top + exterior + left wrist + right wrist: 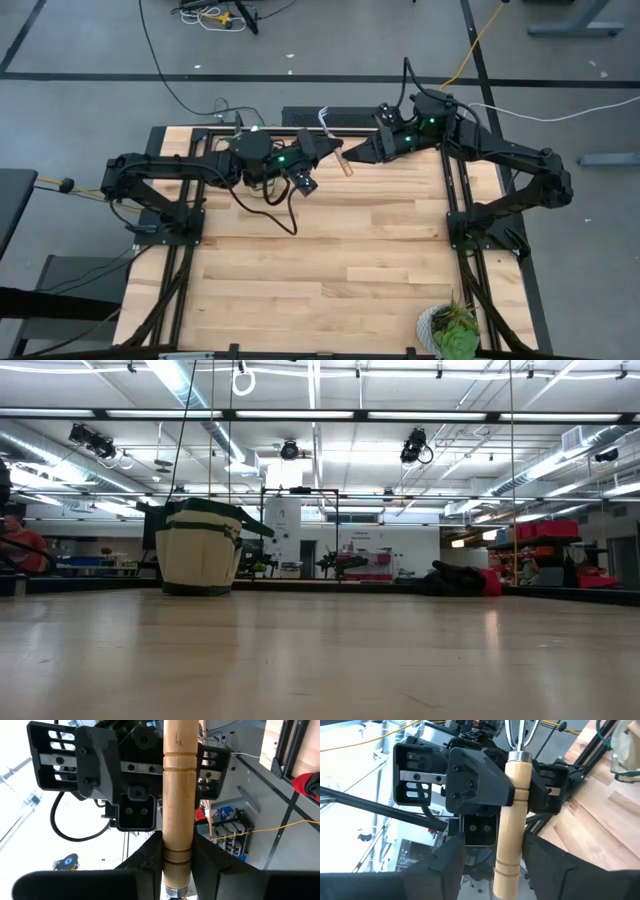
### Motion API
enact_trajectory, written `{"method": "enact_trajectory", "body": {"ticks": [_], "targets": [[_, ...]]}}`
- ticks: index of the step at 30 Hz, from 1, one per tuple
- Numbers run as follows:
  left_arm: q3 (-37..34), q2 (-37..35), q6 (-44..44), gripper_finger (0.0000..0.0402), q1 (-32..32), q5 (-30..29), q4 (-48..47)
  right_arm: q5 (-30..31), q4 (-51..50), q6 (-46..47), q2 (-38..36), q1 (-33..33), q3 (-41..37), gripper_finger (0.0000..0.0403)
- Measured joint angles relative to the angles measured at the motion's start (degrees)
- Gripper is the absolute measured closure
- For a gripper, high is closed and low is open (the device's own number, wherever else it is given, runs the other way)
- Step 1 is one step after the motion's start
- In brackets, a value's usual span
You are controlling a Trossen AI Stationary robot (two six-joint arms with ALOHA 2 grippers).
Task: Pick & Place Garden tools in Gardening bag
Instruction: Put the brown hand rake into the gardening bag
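- The left gripper (178,867) is clamped on the wooden-handled mini rake (178,805). Its fingers press both sides of the handle just short of the metal ferrule.
- The right gripper (495,857) faces it across the same rake. Its jaws stand wider than the handle: one finger is at the wood and the other is clear of it, so it bears no load.
- In the high view, both grippers meet in the air at 12 o'clock on the table (330,260), over the far edge.
- The gardening bag (200,547) stands upright at the far edge, toward 11 o'clock, largely hidden under the left arm in the high view.
- The red-and-black gloves (470,580) lie at about 1 o'clock along the far edge.
- The potted plant (450,328) sits at 5 o'clock and is not part of the task.
- Handling judgement: the rake looks rigid and light. Its turned, varnished handle is likely smooth, so a round grip could roll or slip.
- The tined end is probably the heavier one. The hold near the ferrule suits it, and the grooved bands offer some purchase.
- The bag is soft canvas, so the tines may catch on its rim.
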Motion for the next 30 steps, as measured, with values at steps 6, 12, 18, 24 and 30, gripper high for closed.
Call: {"method": "enact_trajectory", "body": {"ticks": [6,12,18,24,30], "targets": [[-0.1,0.0,0.2,0.0321,-0.6,-1.2,-0.8,-0.7,-2.4,-0.4,-0.4,-1.0,0.0,0.0206],[-0.1,0.0,-1.4,0.0322,-1.9,-4.6,-0.6,-2.0,-4.3,-2.4,-1.1,-2.5,0.0,0.0211],[-0.1,0.0,-4.2,0.0322,-2.5,-6.9,-0.4,-1.8,-7.1,-7.3,-3.0,-4.4,0.0,0.0226],[-0.1,0.0,-11.2,0.0321,-2.0,-6.8,-0.3,-0.6,-7.5,-11.9,-5.0,-6.2,0.0,0.0244],[-0.1,0.0,-21.6,0.0322,-0.3,-6.8,-0.5,0.7,-7.5,-15.0,-5.8,-6.4,0.0,0.0258]]}}
